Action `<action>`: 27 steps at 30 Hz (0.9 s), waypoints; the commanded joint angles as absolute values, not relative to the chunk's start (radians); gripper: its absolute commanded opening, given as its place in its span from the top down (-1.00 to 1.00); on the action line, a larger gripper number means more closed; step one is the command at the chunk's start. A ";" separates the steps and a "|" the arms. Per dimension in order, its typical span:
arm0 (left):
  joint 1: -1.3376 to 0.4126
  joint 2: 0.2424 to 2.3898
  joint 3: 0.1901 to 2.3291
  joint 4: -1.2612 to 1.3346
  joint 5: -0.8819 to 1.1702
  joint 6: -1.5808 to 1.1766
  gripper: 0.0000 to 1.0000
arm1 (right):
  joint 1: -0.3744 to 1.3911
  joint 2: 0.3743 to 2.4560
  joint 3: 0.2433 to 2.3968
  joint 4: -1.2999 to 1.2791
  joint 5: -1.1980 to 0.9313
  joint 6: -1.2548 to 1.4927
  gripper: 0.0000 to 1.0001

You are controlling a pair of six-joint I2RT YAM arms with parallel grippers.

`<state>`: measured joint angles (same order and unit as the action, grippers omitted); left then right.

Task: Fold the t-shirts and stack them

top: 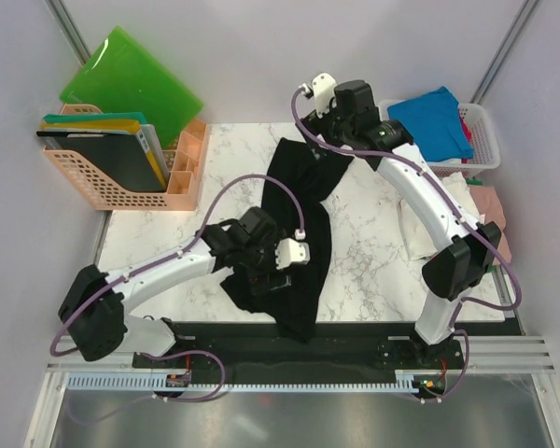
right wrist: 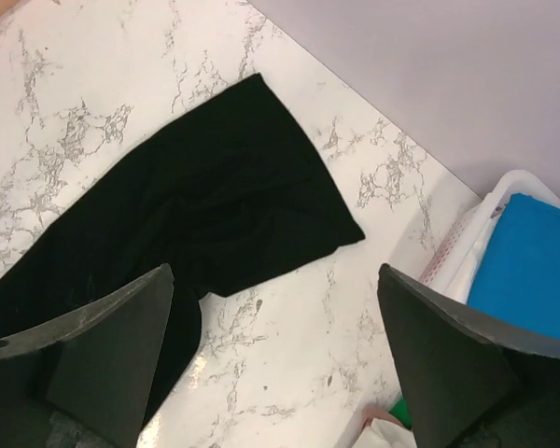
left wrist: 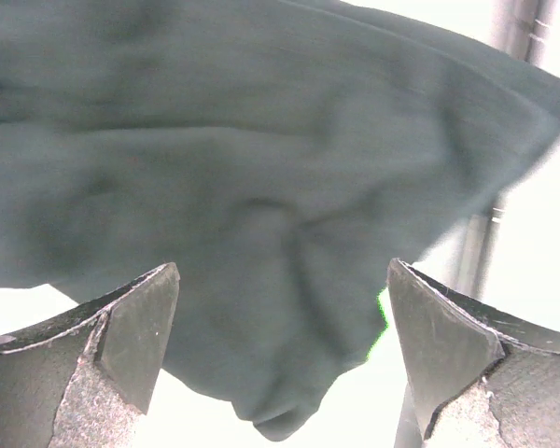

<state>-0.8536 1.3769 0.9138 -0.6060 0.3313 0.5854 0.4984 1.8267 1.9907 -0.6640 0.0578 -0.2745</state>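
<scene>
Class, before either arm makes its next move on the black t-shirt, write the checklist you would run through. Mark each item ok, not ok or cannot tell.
1. Left gripper open: ok.
2. Right gripper open: ok.
3. Black t-shirt spread flat: not ok, it is bunched and twisted.
4. Black t-shirt wholly on the marble table: not ok, its near end seems to hang over the edge.
5. Left gripper clear of the cloth: cannot tell, the cloth fills its wrist view.
6. Blue t-shirt out of the way in the white basket: ok.
</scene>
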 commanded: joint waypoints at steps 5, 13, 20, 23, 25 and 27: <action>-0.628 1.253 1.061 -0.537 0.186 0.669 -1.00 | 0.494 1.692 1.702 -0.591 0.066 -0.287 -0.96; -0.332 1.132 1.037 -0.422 -0.086 0.552 -1.00 | 0.407 1.742 1.514 -0.600 -0.041 -0.183 -0.96; -0.229 0.907 0.930 -0.382 -0.156 0.517 -1.00 | 0.385 1.959 1.708 -0.652 -0.159 -0.137 -0.96; -0.207 0.893 0.901 -0.410 -0.156 0.506 -1.00 | 0.387 2.112 1.895 -0.702 -0.193 -0.120 -0.96; -0.201 0.877 0.878 -0.422 -0.158 0.500 -1.00 | 0.400 2.228 2.053 -0.732 -0.184 -0.114 -0.96; -0.198 0.858 0.865 -0.433 -0.161 0.496 -1.00 | 0.419 2.302 2.202 -0.775 -0.149 -0.112 -0.96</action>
<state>-0.2050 0.8642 0.8970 -0.4263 -0.1371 0.5407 0.3931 2.2288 2.0262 -0.7078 -0.1421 -0.1413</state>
